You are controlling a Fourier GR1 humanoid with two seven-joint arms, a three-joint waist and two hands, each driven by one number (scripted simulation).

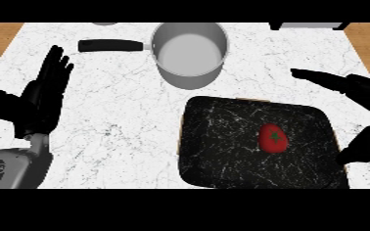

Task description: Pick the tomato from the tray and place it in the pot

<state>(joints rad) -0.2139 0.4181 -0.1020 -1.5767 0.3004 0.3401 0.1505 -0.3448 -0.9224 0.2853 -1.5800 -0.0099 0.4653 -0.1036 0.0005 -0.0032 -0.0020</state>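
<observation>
A red tomato (pixel 273 138) with a green stem mark lies on the black marbled tray (pixel 217 151), right of the tray's middle. The grey pot (pixel 189 54) stands behind the tray on the white counter, its black handle (pixel 112 45) pointing left. My right hand (pixel 345 87) comes in from the right edge, open, fingers stretched to the left above the tray's far right corner and its thumb low at the right edge; the tomato lies to the left of them, untouched. My left hand (pixel 42 95) rests open at the left, fingers up.
A grey object (pixel 104 23) shows at the counter's far edge, and a dark-and-light item (pixel 307 25) sits at the far right. Wood (pixel 9 33) borders the white marble counter (pixel 108 127) at both far corners.
</observation>
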